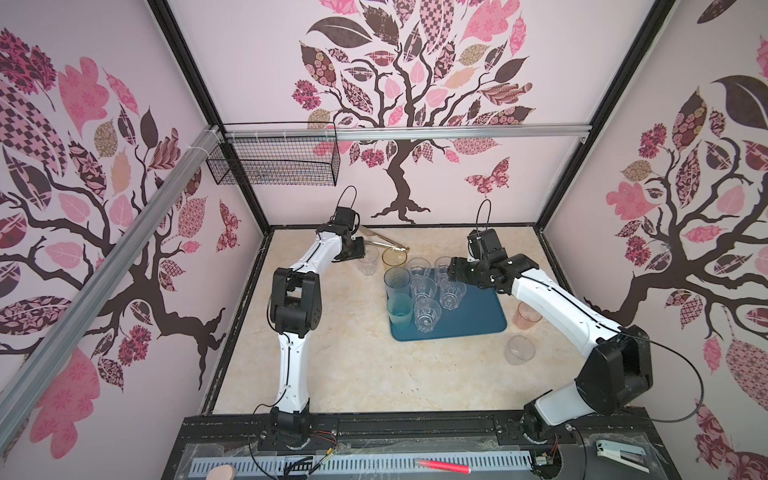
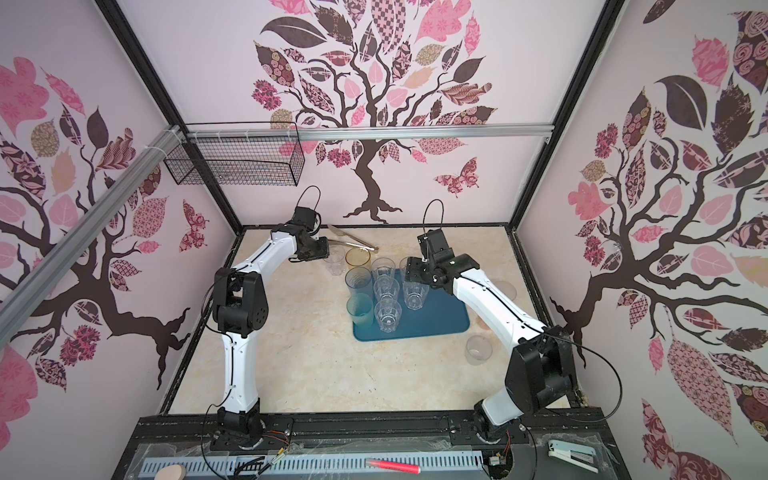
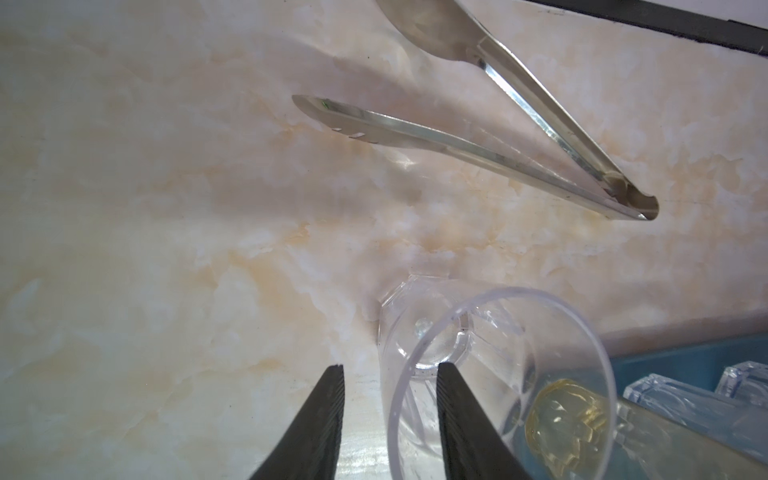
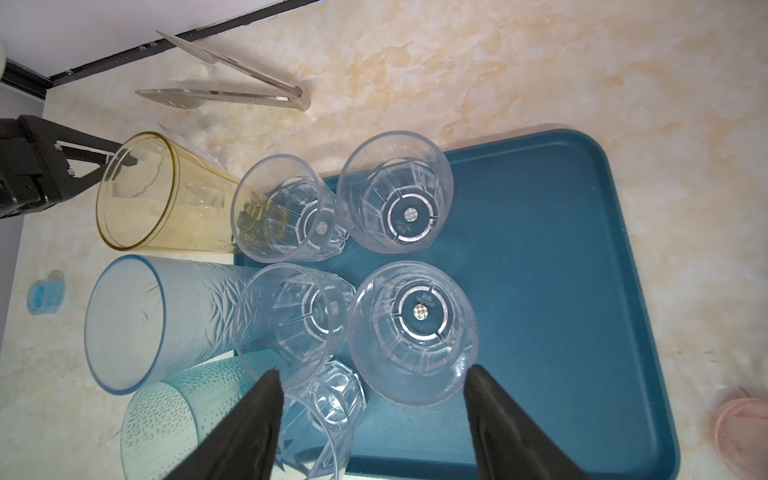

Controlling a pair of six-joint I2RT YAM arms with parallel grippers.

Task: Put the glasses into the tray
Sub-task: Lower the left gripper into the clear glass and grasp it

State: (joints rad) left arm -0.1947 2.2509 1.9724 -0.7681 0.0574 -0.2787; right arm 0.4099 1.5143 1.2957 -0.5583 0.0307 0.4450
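The dark teal tray [image 1: 478,316] [image 4: 561,270] carries several upright clear faceted glasses [image 1: 428,316]. A blue glass [image 1: 397,280] and a teal glass [image 1: 400,311] stand along its left edge. An amber glass [image 1: 392,257] stands at its far left corner. My left gripper [image 3: 390,370] is open astride the rim of a clear faceted glass [image 3: 478,332] [image 1: 369,264] on the table left of the tray, one finger inside and one outside. My right gripper [image 4: 374,370] hangs open above the glasses on the tray [image 4: 411,332]. A pink glass [image 1: 527,316] and a plain clear glass [image 1: 519,350] stand right of the tray.
Metal tongs [image 1: 382,243] [image 3: 498,145] lie on the table just behind the left gripper's glass. A small blue cap [image 4: 43,293] lies on the table near the blue glass. A black wire basket [image 1: 282,162] hangs on the back wall.
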